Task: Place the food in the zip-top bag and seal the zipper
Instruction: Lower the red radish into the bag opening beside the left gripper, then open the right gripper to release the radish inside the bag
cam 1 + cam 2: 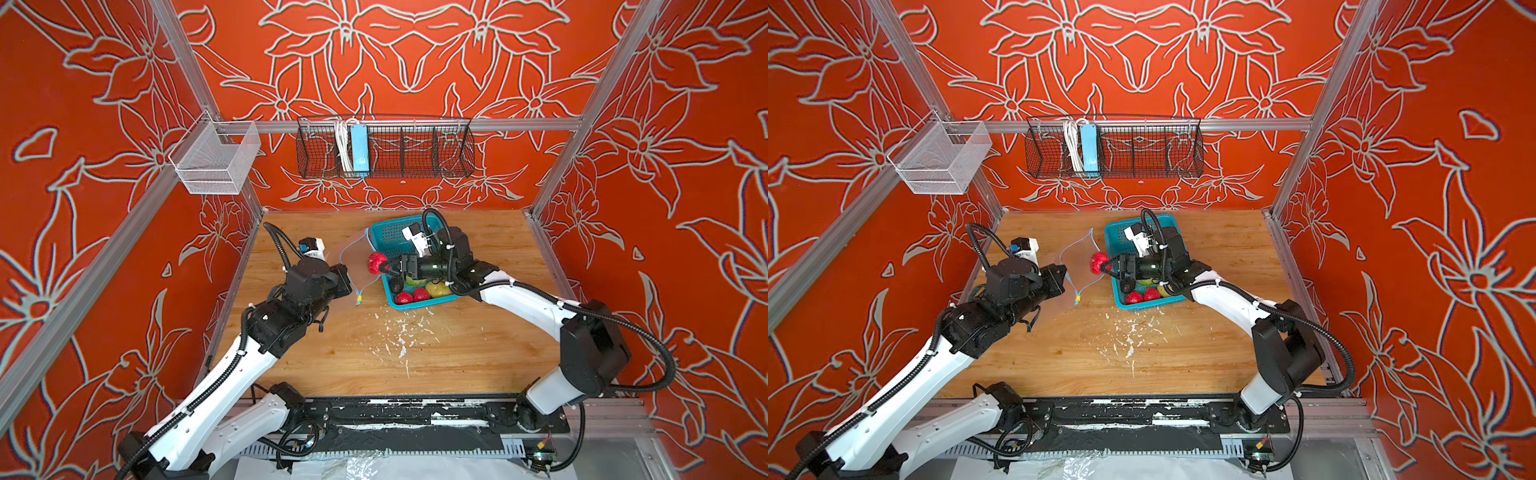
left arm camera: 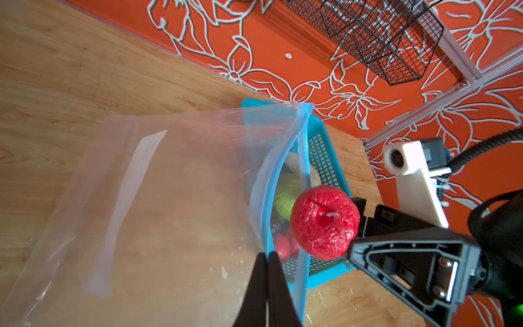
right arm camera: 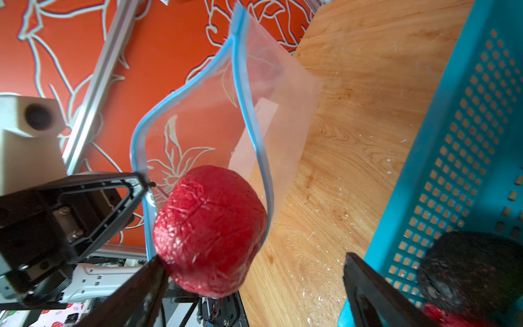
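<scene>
The clear zip-top bag (image 1: 353,257) (image 1: 1077,266) (image 2: 169,198) lies left of the teal basket (image 1: 380,232), mouth toward it. My left gripper (image 2: 267,254) (image 1: 348,279) is shut on the upper lip at the blue zipper (image 2: 303,147) (image 3: 249,121), lifting the mouth apart. The yellowish slider tab (image 1: 358,297) sits at the near end. A round red food piece (image 1: 376,262) (image 2: 324,222) (image 3: 210,229) is at the bag's mouth and touches only one finger of my right gripper (image 3: 253,257) (image 1: 384,268), whose jaws stand wide open. More food stays in the basket: avocado (image 3: 467,269), strawberries (image 1: 404,297), cabbage (image 2: 285,195).
The basket (image 1: 1113,232) stands at the table's back middle, under my right wrist. White flecks (image 1: 399,332) dot the wood nearer the front. A black wire basket with a light-blue power strip (image 1: 359,149) hangs on the back wall, a white mesh basket (image 1: 216,158) at left.
</scene>
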Controlling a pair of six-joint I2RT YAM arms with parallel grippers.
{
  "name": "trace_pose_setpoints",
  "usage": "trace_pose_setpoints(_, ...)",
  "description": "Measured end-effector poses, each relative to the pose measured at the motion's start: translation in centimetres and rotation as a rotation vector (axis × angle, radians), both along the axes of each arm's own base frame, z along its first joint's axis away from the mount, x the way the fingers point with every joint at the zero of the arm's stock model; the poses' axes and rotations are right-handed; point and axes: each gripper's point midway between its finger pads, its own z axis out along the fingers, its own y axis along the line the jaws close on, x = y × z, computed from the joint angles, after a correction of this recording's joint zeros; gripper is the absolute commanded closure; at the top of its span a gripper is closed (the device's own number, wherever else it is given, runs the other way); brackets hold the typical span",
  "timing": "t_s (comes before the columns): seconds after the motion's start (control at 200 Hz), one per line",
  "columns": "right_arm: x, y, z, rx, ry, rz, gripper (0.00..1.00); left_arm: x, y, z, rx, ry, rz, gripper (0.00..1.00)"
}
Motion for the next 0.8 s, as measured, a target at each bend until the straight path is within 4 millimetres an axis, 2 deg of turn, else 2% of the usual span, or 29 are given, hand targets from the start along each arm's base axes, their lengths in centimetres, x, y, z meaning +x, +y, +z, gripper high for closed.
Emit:
trace_pose_setpoints(0.19, -0.1, 0.9, 1.7, 0.032, -0.024, 0.019, 0.02, 0.0, -0.5, -0.2, -0.017, 0.014, -0.017, 1.0)
trace_pose_setpoints(0.29, -0.2, 2.6, 3.0, 0.046, -0.045, 0.049, 0.02, 0.1, -0.8, -0.1, -0.03, 0.012, -0.024, 1.0)
trace_pose_setpoints(0.36, -0.2, 3.9, 3.2, 0.049, -0.049, 0.071, 0.02, 0.2, -1.0, 0.0, -0.041, 0.01, -0.031, 1.0)
trace_pose_setpoints(0.46, -0.1, 5.3, 1.5, 0.031, -0.017, 0.092, 0.02, 0.3, -1.4, -0.1, -0.055, 0.018, -0.044, 1.0)
trace_pose_setpoints(0.575, 0.6, 5.8, -1.9, -0.031, 0.055, 0.089, 0.02, 0.4, -1.7, -0.3, -0.06, 0.024, -0.055, 1.0)
trace_pose_setpoints(0.651, 0.9, 5.5, -4.0, -0.073, 0.095, 0.08, 0.02, 0.3, -1.6, -0.2, -0.058, 0.021, -0.049, 1.0)
trace_pose_setpoints(0.801, 1.6, 3.7, -6.1, -0.081, 0.123, 0.051, 0.02, -0.2, -0.3, 0.6, -0.053, -0.007, -0.011, 1.0)
